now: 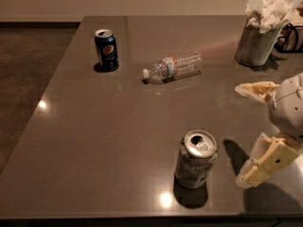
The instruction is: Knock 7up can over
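The 7up can (195, 159), pale silvery with greenish printing and a silver top, stands upright on the grey table (104, 141) near its front edge. My gripper (240, 134) comes in from the right edge of the camera view, just right of the can and apart from it. It is open and empty. Its two cream fingers point left, one (255, 89) further back on the table, the other (266, 162) level with the can.
A dark blue Pepsi can (107, 49) stands at the back left. A clear plastic water bottle (173, 67) lies on its side mid-table. A metal cup stuffed with white napkins (258, 41) stands at the back right.
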Robot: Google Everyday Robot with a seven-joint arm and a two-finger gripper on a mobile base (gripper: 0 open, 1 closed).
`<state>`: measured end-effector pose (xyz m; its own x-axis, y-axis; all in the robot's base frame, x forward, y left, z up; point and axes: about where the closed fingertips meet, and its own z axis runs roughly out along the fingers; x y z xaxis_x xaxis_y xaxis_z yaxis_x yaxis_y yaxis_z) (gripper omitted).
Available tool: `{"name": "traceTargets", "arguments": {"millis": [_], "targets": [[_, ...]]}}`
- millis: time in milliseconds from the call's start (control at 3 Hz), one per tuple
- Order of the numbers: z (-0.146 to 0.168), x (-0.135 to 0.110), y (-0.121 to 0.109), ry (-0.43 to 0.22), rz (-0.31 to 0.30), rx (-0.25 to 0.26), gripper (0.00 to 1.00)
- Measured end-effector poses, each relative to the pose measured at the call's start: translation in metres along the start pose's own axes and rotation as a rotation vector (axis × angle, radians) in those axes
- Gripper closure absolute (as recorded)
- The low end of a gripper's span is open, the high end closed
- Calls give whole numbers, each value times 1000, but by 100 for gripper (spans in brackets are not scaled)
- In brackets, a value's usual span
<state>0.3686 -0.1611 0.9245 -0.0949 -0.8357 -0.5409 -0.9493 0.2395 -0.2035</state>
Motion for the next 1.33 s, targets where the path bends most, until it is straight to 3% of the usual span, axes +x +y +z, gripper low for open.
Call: {"name": "traceTargets", "arguments": {"millis": [1000,1333], "targets": [[46,-47,37,-230,-3,-112,2],[55,-54,42,-249,-3,-137,25]]}}
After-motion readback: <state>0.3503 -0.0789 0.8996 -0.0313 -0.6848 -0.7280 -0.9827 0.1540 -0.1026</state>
